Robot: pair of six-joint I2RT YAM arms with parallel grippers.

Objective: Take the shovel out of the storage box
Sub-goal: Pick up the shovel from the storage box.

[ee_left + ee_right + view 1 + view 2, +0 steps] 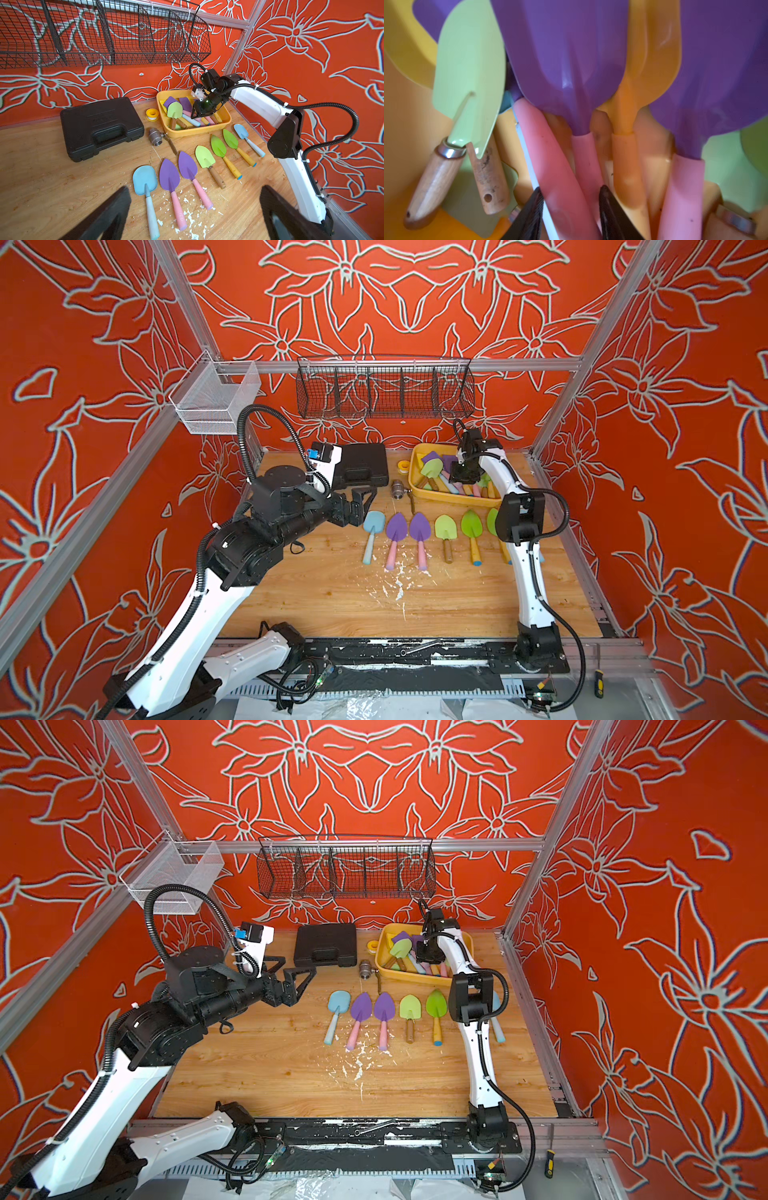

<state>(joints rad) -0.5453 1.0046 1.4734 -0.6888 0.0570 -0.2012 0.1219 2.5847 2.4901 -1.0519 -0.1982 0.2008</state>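
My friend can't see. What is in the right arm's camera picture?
The right gripper has its black fingers on either side of a pink handle. Purple shovels, an orange shovel and a pale green shovel with a wooden handle lie in the yellow box.

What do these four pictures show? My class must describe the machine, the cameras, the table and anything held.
Two robot arms work at a wooden table. Two pictures look down from overhead; the other two come from cameras on the arms' wrists. On the table lie a row of shovels, a black tool case, a metal valve, a tape roll and the yellow storage box full of more shovels. The left end effector is open and empty. The right end effector is down in the box, its fingers either side of a pink handle; a firm grip cannot be confirmed.
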